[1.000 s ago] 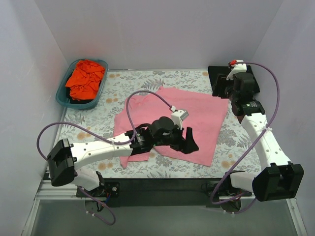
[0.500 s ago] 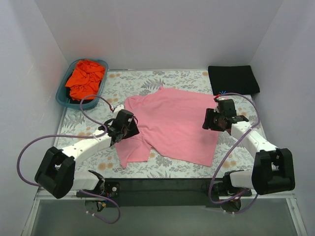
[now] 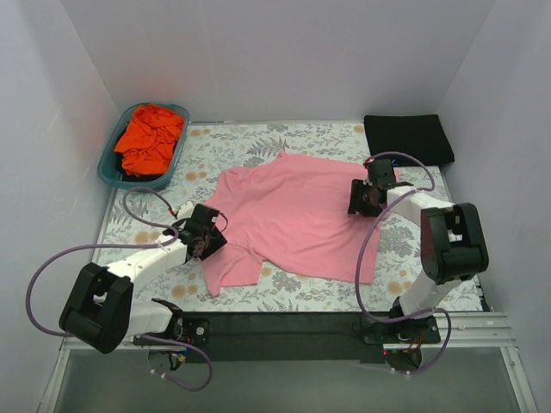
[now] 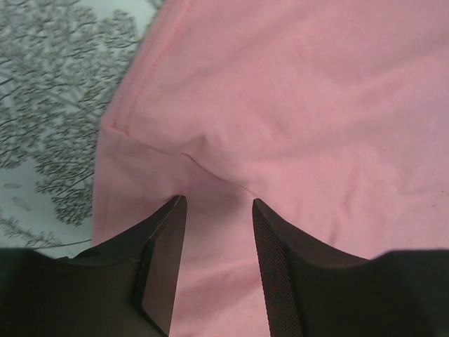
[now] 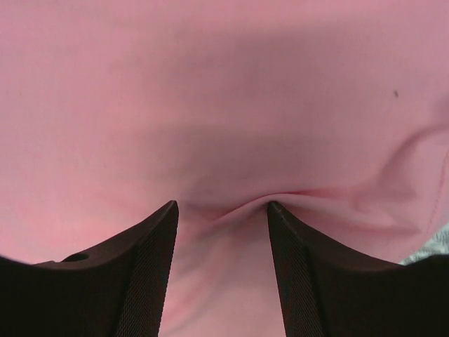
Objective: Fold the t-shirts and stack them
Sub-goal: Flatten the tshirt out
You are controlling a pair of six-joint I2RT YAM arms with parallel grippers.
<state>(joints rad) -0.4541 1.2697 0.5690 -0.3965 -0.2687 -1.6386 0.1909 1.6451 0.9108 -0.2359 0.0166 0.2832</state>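
Cotton, light pink, soft and limp: the pink t-shirt [image 3: 301, 215] lies spread flat on the floral table [image 3: 258, 142], mid-frame in the top view.

My left gripper [image 4: 214, 202] sits over the shirt's lower-left sleeve seam. Its jaws stand apart, pressed to the cloth, with a crease running between the tips. My right gripper [image 5: 221, 205] sits at the shirt's right edge, jaws likewise apart, a small pucker rising between them. Nothing is lifted on either side. Whether any fabric is caught at the very tips I cannot confirm from the wrist views.

The black t-shirt [image 3: 409, 138] lies folded at upper right. The orange-red t-shirt [image 3: 148, 136] is bunched in the teal basket [image 3: 110, 170], upper left.

Judgement: the pink shirt is light and floppy and will sag and drag. A single layer may slip, so I take hold at a seam or hem, both sides together.
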